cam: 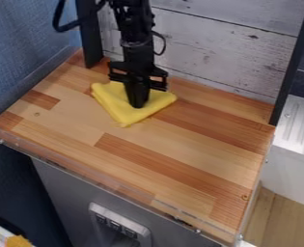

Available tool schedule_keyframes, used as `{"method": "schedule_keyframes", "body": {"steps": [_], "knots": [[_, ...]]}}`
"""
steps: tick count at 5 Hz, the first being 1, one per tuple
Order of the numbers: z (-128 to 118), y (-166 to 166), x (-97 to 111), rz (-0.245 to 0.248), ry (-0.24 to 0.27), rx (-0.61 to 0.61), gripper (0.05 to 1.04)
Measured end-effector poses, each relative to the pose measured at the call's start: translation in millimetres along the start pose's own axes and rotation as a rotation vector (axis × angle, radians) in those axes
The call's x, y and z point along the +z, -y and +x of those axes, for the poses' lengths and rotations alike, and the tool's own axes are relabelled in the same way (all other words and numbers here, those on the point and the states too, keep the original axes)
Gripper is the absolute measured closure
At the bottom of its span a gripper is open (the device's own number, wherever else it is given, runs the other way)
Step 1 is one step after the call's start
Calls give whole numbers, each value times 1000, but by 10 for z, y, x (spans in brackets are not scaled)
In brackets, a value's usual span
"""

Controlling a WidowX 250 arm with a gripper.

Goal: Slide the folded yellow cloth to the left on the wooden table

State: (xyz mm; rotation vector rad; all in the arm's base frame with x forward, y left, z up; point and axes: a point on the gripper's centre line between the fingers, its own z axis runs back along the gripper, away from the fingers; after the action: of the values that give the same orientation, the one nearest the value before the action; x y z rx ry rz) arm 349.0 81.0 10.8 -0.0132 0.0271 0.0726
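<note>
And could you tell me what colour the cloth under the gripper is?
The cloth is yellow, camera view.

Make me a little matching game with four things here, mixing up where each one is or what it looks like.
Things:
1. Gripper
2. Yellow cloth
3. Plank backboard
4. Wooden tabletop

Descriptions:
A. whitish, standing upright at the rear
B. flat, with pale and reddish-brown strips
C. black, pointing down over something soft
D. spread below the robot's black hand, near the rear of the work surface

Right pairs: 1-C; 2-D; 3-A; 4-B
</note>
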Motion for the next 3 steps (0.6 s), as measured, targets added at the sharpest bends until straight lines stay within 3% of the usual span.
{"method": "schedule_keyframes", "body": {"steps": [1, 2, 3], "knots": [[-16, -109, 64, -2, -26, -18, 840], [-69, -84, 276, -3, -24, -31, 591], [-215, 122, 579, 6, 10, -55, 294]]}}
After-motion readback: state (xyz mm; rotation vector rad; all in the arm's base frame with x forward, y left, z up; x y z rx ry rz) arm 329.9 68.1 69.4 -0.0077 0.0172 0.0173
